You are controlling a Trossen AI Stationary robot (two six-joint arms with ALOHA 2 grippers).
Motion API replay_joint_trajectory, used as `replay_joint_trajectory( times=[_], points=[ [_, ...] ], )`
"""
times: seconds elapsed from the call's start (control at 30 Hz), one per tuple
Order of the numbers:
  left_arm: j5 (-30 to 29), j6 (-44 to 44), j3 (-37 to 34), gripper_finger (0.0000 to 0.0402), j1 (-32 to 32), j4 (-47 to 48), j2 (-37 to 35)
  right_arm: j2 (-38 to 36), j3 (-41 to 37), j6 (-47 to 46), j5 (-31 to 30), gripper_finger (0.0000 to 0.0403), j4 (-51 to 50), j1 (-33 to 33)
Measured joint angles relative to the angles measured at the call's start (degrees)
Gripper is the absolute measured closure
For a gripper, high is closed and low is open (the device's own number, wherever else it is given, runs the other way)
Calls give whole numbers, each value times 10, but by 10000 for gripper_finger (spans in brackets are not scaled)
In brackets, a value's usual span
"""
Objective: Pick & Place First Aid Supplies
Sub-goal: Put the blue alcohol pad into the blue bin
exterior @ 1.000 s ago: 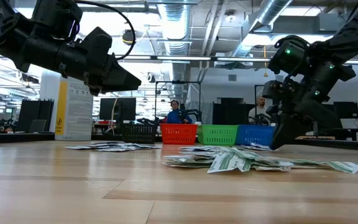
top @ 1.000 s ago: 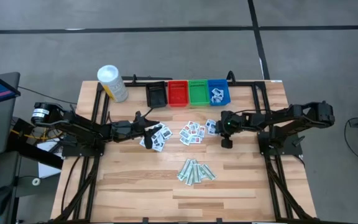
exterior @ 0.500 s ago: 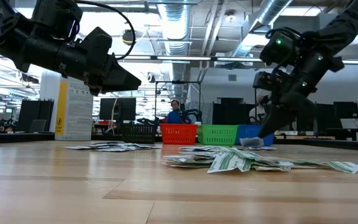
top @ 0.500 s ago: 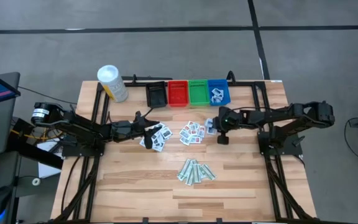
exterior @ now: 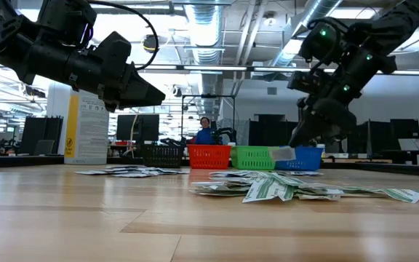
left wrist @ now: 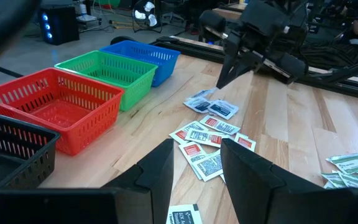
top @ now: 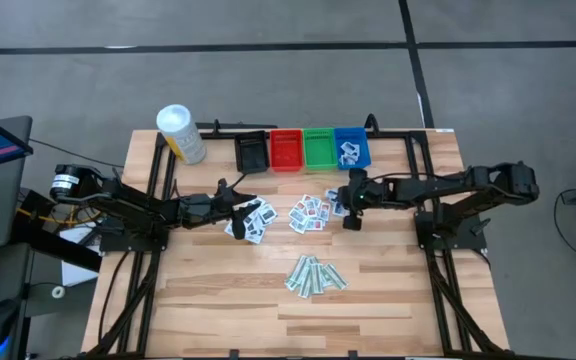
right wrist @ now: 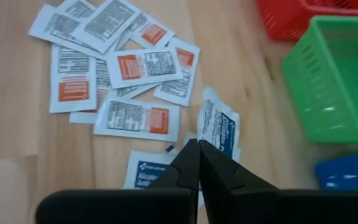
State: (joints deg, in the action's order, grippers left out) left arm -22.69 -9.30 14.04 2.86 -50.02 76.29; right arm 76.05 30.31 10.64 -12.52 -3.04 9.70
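Blue-print packet [exterior: 283,153] pinched in right pincer [exterior: 297,143]

A pale, light-brown wooden table [top: 388,290] with plank grain carries a row of small plastic bins along its far edge: a black bin [top: 252,152], a red bin [top: 286,150], a green bin [top: 319,148] and a blue bin [top: 351,147], all with slotted walls. Near the far left corner stands a white canister [top: 181,134] with a yellow label. White packets with red print [right wrist: 143,67] and white packets with blue print [right wrist: 218,129] lie mid-table. Pale-green strips [top: 315,275] lie nearer the front edge. Both arms are dark.
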Motion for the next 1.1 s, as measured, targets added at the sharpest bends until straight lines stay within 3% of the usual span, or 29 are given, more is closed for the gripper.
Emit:
replay_joint_trajectory(
  times=[0.5, 0.83, 1.1],
  points=[
    [0, 0, 0, 268, 0, 0, 0, 0, 35, 4, -131, 403, -30, -41],
    [0, 0, 0, 268, 0, 0, 0, -2, 35, 8, -173, 403, -26, -27],
    [0, 0, 0, 268, 0, 0, 0, -61, 36, 40, -176, 403, -12, 7]
  ],
)
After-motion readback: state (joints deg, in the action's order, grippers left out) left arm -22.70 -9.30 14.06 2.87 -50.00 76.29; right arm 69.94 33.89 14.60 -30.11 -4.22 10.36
